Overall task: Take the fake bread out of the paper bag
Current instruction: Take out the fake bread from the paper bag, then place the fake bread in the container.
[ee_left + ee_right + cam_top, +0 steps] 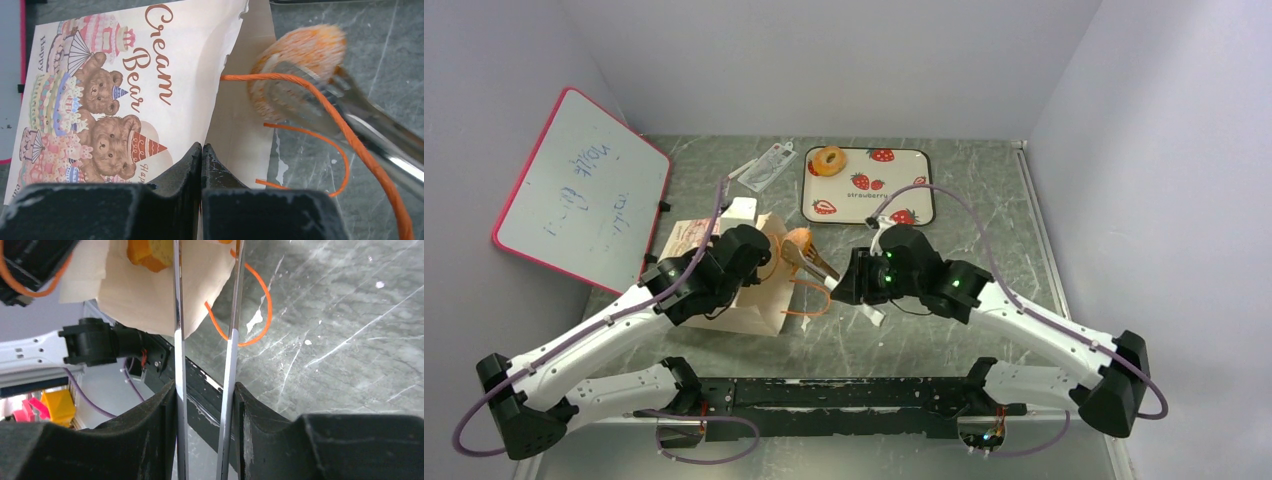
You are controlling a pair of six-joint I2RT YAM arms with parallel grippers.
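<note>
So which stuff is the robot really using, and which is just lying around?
Part of the job: paper bag, pinched by the left gripper; tongs in the right gripper; bun in the tongs; bread ring on the strawberry tray.
Just lying about: whiteboard; clear packet.

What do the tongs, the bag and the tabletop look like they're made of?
tongs: metal, likely steel, with white grips on the handles; the thin arms are mirror-bright.
bag: matte paper with a colour print; its edge is torn and creased.
tabletop: grey-green, veined like marble, slight sheen; could be stone or a printed laminate.
</note>
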